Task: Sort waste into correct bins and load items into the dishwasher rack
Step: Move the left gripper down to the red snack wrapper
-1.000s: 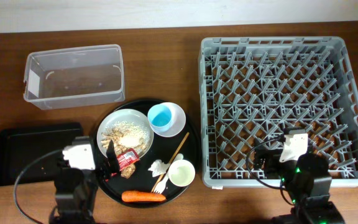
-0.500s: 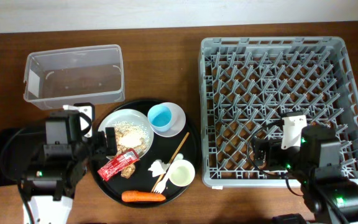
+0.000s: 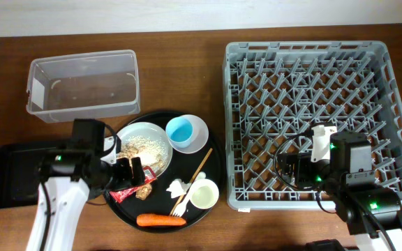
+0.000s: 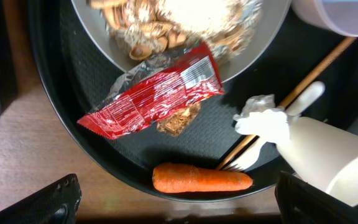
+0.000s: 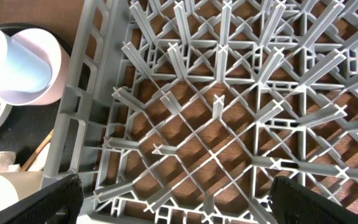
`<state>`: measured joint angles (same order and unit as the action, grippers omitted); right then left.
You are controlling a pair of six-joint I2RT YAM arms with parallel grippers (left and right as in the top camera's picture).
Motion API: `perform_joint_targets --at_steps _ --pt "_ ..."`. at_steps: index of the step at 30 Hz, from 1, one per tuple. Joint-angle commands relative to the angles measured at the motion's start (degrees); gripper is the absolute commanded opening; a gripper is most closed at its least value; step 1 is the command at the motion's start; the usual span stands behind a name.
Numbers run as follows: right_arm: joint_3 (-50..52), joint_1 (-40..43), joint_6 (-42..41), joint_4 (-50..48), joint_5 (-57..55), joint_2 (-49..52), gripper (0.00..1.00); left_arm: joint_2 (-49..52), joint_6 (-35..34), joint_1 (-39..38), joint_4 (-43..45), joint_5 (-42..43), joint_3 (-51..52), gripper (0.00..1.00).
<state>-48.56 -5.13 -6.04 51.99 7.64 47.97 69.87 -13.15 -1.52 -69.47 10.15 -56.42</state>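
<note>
My left gripper (image 3: 128, 173) is open and empty above the round tray, over the red wrapper (image 3: 123, 192). In the left wrist view the gripper (image 4: 179, 210) frames the wrapper (image 4: 151, 99), a brown lump (image 4: 178, 120), the carrot (image 4: 201, 178), the tissue (image 4: 263, 118), the fork (image 4: 240, 163), the chopstick (image 4: 319, 65) and the small white cup (image 4: 328, 155). The plate (image 3: 144, 141) holds beige scraps. The blue cup (image 3: 180, 130) sits in the bowl (image 3: 197, 125). My right gripper (image 3: 293, 171) is open and empty over the front left of the dishwasher rack (image 3: 313, 56); its wrist view (image 5: 176, 208) shows the pegs (image 5: 216, 106).
The clear tub (image 3: 82, 87) stands at the back left. The shallow black tray (image 3: 12, 174) lies at the front left, beside the large round black tray (image 3: 216, 167). The rack holds nothing.
My left arm has swung over the round tray and the red wrapper still lies over the plate's edge. My right gripper has shifted slightly left over the rack.
</note>
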Motion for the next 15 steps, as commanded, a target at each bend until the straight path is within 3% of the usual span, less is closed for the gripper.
perform_joint_targets --at_steps 1,15 --pt "-1.03 0.39 -0.44 0.39 0.52 -0.07 0.99 5.38 -1.33 -0.5 -0.2 0.57 -0.57 0.99" --pt "-1.03 0.37 -0.44 1.86 0.57 -0.07 0.99 17.35 -1.4 -4.22 6.82 0.37 6.21 0.99"
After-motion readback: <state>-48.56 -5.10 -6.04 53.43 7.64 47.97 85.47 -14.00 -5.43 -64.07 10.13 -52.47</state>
